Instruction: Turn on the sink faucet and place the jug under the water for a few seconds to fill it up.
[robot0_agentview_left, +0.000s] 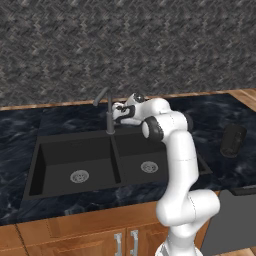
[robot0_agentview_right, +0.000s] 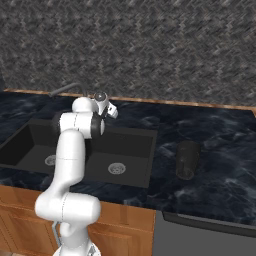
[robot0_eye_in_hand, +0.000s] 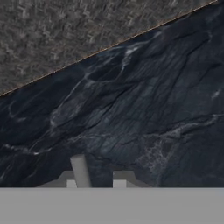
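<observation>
Hovering beside the sink faucet (robot0_agentview_left: 109, 114), the tool (robot0_agentview_left: 116, 113) holds nothing, spread unclear; jug (robot0_agentview_left: 233, 140) waits far right on the desk (robot0_agentview_left: 20, 130). Risk: slipping past the small lever.

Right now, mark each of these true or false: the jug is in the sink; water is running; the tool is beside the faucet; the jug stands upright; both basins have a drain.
1. The jug is in the sink. False: it stands on the counter, right of the sink.
2. Water is running. False: no stream falls from the faucet.
3. The tool is beside the faucet. True.
4. The jug stands upright. True.
5. Both basins have a round drain. True.
</observation>
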